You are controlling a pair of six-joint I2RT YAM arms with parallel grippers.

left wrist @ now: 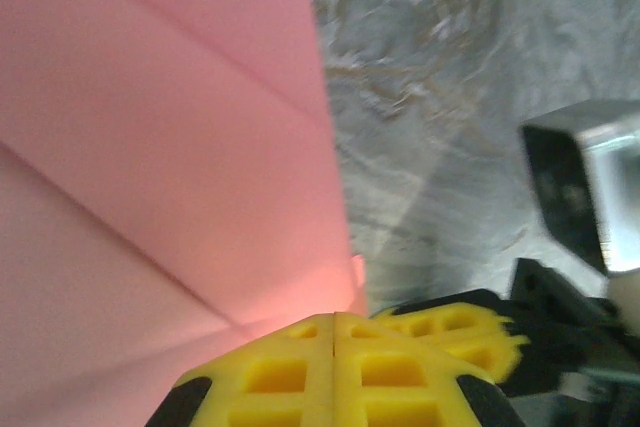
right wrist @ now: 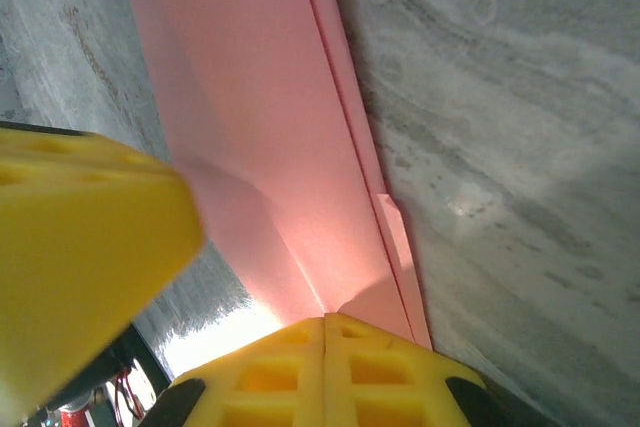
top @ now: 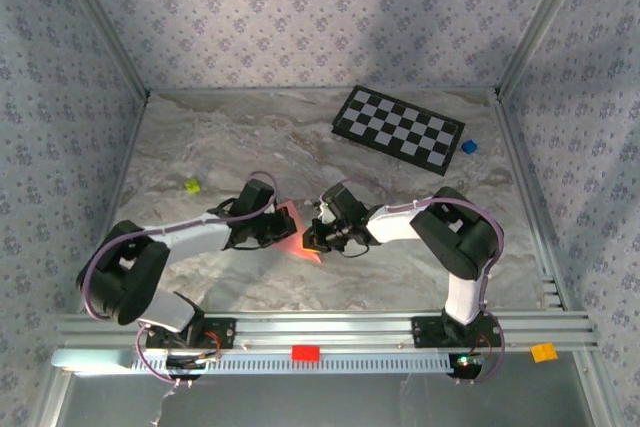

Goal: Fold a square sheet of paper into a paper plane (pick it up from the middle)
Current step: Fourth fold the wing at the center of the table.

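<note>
**Right pincer clamping the pink sheet, mid-bench**

Top view: left pincer [top: 283,229] and right pincer [top: 312,238] are meeting nose to nose around the middle of the bench [top: 400,257]. The pink sheet [top: 293,219] is sitting between them, partly folded, with one point sticking out toward the near side. The checkerboard [top: 398,130] is lying far right with a blue block [top: 468,147] just beside it. A yellow-green block [top: 192,186] is lying at left. A red block [top: 305,353] and an orange block [top: 543,352] are sitting on the near rail.

Left wrist: left pincer [left wrist: 333,332] pads are pressing together with no gap, and the creased pink sheet [left wrist: 170,147] is running behind the tips. The right pincer [left wrist: 450,332] is sitting just beside it.

Right wrist: right pincer [right wrist: 325,342] is closed the same way, pinching the pink sheet [right wrist: 260,127] at its folded edge. A left pincer finger [right wrist: 80,247] is looming at left, blurred.
</note>
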